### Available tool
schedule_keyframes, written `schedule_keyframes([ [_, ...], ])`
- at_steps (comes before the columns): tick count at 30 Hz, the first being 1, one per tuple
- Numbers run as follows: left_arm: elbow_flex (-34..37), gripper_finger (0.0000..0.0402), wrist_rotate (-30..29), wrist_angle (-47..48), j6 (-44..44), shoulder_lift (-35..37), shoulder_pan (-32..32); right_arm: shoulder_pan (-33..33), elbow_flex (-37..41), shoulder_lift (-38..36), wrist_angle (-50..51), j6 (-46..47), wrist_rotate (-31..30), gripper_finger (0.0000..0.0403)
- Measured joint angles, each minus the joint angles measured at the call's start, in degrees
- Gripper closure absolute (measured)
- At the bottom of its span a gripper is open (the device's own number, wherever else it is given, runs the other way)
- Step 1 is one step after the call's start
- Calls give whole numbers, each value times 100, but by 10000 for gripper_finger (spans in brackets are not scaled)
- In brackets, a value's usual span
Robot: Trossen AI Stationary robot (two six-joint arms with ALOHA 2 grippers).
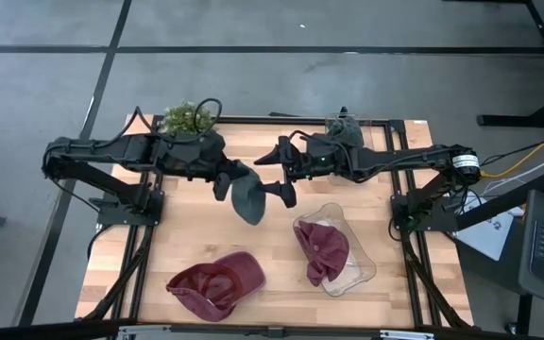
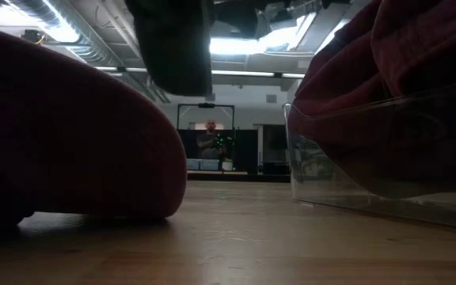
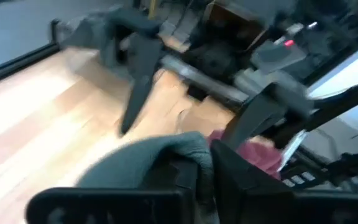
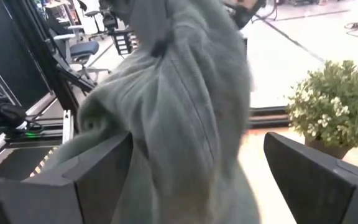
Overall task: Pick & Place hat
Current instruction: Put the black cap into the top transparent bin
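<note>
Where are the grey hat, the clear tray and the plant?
Grey hat (image 1: 248, 198), high view, middle of the hanging cloth.
Clear tray (image 1: 366, 267), high view, its right rim.
Plant (image 1: 186, 118), high view, centre of its leaves.

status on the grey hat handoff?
Left gripper shut on the grey fabric hat, held above the table. Right gripper open beside it, fingers apart. Clear plastic tray already holds a maroon cap.

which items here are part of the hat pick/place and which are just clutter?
Job:
- grey hat, hanging from the shut left pincer
- right pincer, open beside the grey hat
- maroon hat in the clear tray
- maroon cap on the table

Lying about:
- potted plant at the table's far edge
</note>
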State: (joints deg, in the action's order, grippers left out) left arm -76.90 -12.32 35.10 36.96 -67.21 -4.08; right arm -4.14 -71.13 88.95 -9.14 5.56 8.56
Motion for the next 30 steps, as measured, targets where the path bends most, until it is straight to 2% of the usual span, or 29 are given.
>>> schedule_keyframes([
  [12,2,380,37,-576,-742,-336,3,4,0,2,-117,-173,212,45],
  [15,2,378,53,-561,-767,-319,7,4,0,4,-32,-183,219,62],
  [18,2,373,55,-563,-772,-292,7,35,0,4,1,-311,221,107],
  [20,2,373,59,-533,-770,-294,7,65,0,4,-23,-393,212,151],
  [28,2,364,65,-366,-772,-294,7,132,0,4,-86,-457,99,373],
  [30,2,356,27,-362,-770,-294,7,133,0,4,-86,-469,2,388],
])
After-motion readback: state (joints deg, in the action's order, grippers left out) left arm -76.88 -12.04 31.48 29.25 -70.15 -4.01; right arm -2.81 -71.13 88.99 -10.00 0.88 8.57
